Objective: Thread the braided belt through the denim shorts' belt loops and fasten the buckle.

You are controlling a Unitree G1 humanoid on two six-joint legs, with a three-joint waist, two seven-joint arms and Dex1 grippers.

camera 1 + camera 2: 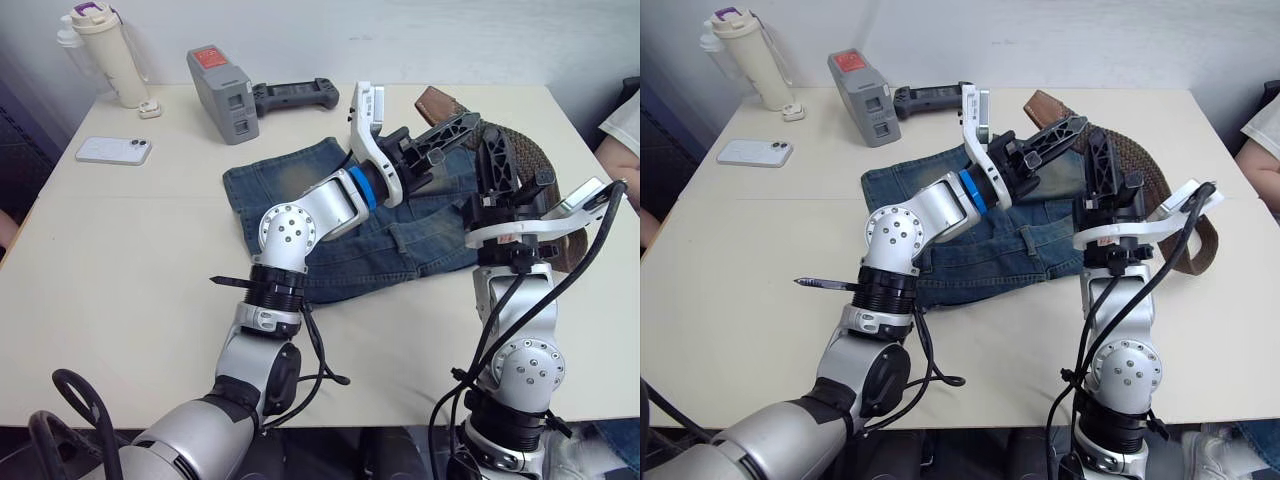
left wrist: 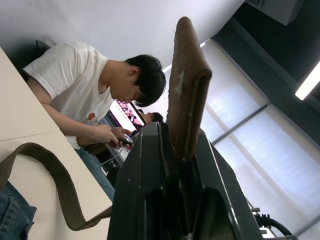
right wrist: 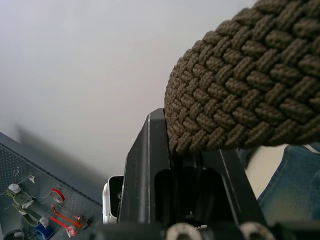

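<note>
Denim shorts (image 1: 970, 255) flat mid-table, waistband largely hidden behind both arms; belt loops and buckle impossible to make out. Braided belt (image 1: 525, 150) arching over the shorts' right side. Left gripper (image 1: 455, 125) clamped on its dark end, right gripper (image 1: 1102, 160) pinching the weave. Beyond the shorts: grey box (image 1: 224, 95), bottle (image 1: 105, 55), phone (image 1: 113, 150).

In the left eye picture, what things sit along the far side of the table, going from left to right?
Bottle → white phone → grey box with the red label → black controller → brown end of the braided belt.
</note>
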